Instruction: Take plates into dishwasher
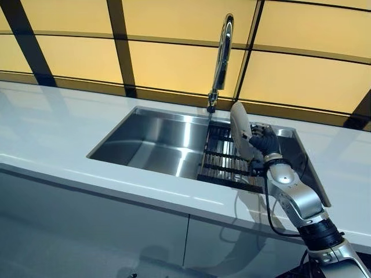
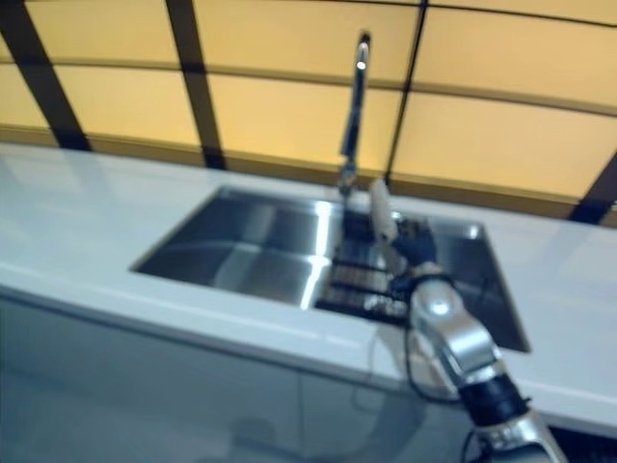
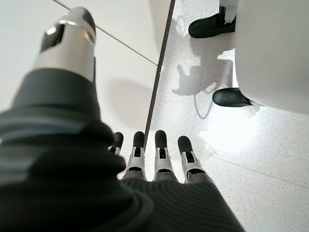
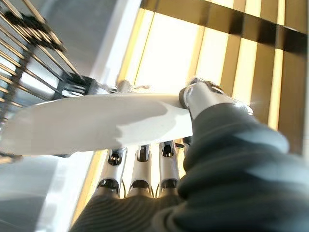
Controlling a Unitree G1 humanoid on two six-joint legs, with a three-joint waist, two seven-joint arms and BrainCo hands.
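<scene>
White plate [image 1: 240,128] in dark-covered, silver-fingered right hand [image 1: 264,139] | brushed steel sink [image 1: 152,142] | black slatted rack [image 1: 227,162] | chrome tap [image 1: 221,58] | white counter [image 1: 52,130] | amber wall panels [image 1: 174,63] with dark bands | black shoes [image 3: 231,97] on pale speckled floor [image 3: 270,159]

Kitchen, steel sink [image 1: 145,142], tall tap [image 1: 222,58], white counter [image 1: 46,127]

I can make out no readable text, label, number or sign on anything in any of my views.
</scene>
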